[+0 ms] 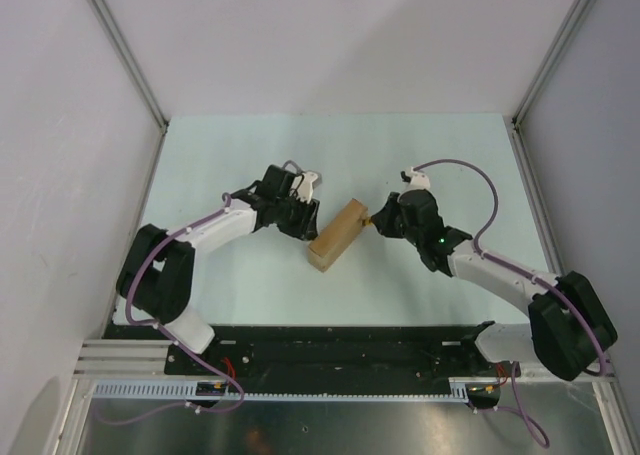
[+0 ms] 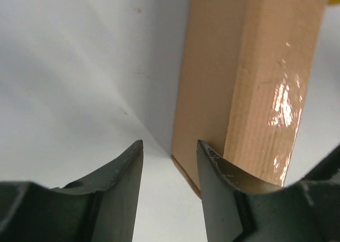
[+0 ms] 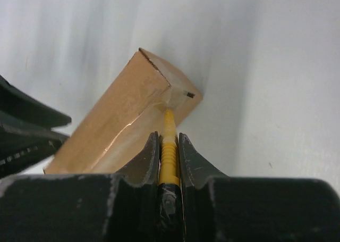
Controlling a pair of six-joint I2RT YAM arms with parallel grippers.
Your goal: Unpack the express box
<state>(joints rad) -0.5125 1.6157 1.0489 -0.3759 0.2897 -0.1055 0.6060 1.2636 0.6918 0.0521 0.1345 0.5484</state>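
Brown express box, yellow knife (ribbed), mint table

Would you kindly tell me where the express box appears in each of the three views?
Top external: express box at picture centre, lying diagonally.
Left wrist: upper right, running to the top edge.
Right wrist: centre-left, ahead of the utility knife.
Shared landmark: left gripper beside the box.

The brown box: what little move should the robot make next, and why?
Probably slide the knife forward along the taped top of the box. The right tool is shut on the yellow knife, its tip at the box's end edge where glossy tape shows. The open left tool sits at the box's side, likely to brace it.
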